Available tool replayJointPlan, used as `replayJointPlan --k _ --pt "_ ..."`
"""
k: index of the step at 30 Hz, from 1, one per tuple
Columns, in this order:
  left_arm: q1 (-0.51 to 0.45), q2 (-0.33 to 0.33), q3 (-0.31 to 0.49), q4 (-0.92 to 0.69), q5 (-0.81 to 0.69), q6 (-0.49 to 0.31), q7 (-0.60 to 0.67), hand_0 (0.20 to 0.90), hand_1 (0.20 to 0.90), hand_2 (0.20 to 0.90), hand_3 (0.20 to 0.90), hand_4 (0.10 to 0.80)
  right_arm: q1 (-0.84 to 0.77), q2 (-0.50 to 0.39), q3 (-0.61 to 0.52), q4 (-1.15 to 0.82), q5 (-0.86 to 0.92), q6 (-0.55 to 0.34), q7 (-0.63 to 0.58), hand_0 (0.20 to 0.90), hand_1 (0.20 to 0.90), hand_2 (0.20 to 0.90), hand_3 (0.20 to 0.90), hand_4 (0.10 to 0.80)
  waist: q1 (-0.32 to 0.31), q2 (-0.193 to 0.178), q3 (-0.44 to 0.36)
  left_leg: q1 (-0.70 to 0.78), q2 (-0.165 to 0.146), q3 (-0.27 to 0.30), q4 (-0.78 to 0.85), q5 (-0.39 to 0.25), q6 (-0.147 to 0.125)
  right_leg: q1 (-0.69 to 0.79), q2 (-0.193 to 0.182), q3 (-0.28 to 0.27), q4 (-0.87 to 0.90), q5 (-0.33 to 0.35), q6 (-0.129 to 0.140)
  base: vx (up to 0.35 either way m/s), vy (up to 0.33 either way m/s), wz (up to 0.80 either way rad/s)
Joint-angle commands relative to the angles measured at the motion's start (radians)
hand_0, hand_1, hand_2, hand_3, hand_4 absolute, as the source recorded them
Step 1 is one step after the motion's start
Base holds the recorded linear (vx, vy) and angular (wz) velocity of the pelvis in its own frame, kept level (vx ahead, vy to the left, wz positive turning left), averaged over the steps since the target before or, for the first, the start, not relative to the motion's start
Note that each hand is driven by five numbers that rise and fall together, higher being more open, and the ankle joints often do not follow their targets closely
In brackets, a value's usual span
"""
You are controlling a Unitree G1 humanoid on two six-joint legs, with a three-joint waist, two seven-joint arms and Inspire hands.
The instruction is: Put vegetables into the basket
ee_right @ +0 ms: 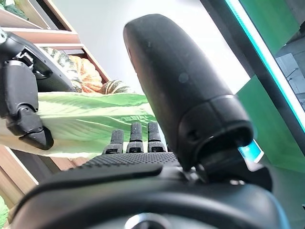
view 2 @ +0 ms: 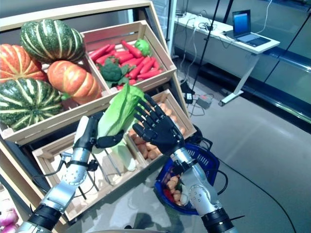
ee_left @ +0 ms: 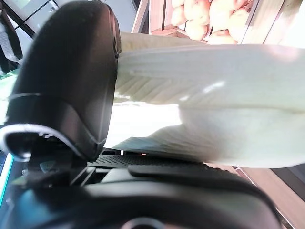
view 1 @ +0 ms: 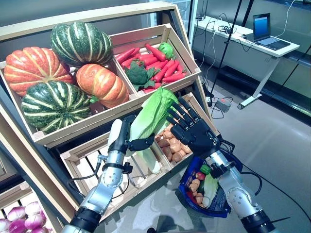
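Cabbage (view 1: 151, 112) grasped in left robot hand (view 1: 127, 138), right robot hand (view 1: 192, 128) spread flat just beside it, above basket (view 1: 224, 206)

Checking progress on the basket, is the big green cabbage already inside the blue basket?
No, the cabbage is up in front of the crates, gripped by the left hand, while the blue basket sits lower down behind the right arm.

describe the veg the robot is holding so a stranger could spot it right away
Start at the tilted wooden produce stand and look in front of its lower crates. There the left hand grips a napa cabbage: long, with a white stalk and pale green ruffled leaves, the only vegetable held in the air.
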Motion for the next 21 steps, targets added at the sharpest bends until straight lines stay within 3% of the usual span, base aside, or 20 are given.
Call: replayJointPlan --k 1,5,12,21 --pt "-0.213 0.025 0.021 -0.059 0.009 -0.112 0.062 0.3 0.3 0.3 0.3 0.4 -0.093 0.03 -0.043 -0.102 0.004 -0.156 0.056 0.9 0.9 0.9 0.9 0.8 -0.007 0.002 -0.05 0.041 -0.015 0.027 0.002 -0.128 0.025 -0.008 0.012 0.009 0.001 -0.002 -0.039 0.0 0.0 0.0" --pt "-0.208 0.037 0.027 -0.02 0.031 -0.086 0.065 0.3 0.3 0.3 0.3 0.4 -0.107 -0.011 -0.082 -0.168 -0.1 -0.248 0.06 0.9 0.9 0.9 0.9 0.8 -0.014 0.003 -0.047 0.039 -0.014 0.03 0.002 -0.129 0.025 -0.013 0.015 0.019 0.001 -0.002 -0.038 0.0 0.0 0.0" --pt "-0.2 0.056 0.06 0.037 -0.025 -0.083 0.055 0.3 0.3 0.3 0.3 0.4 -0.122 -0.132 -0.182 -0.218 -0.452 -0.366 -0.079 0.9 0.9 0.9 0.9 0.8 -0.03 0.005 -0.049 0.04 -0.013 0.038 0.002 -0.13 0.026 -0.017 0.016 0.04 0.001 0.001 -0.037 -0.001 0.005 -0.01" --pt "-0.168 0.016 0.089 0.016 -0.039 -0.119 0.071 0.3 0.3 0.3 0.3 0.4 -0.059 -0.121 -0.22 -0.177 -0.398 -0.331 -0.088 0.9 0.9 0.9 0.9 0.8 -0.037 0.005 -0.041 0.042 -0.01 0.043 0.002 -0.132 0.028 -0.016 0.015 0.047 0.001 0.0 -0.038 -0.005 0.011 -0.08"
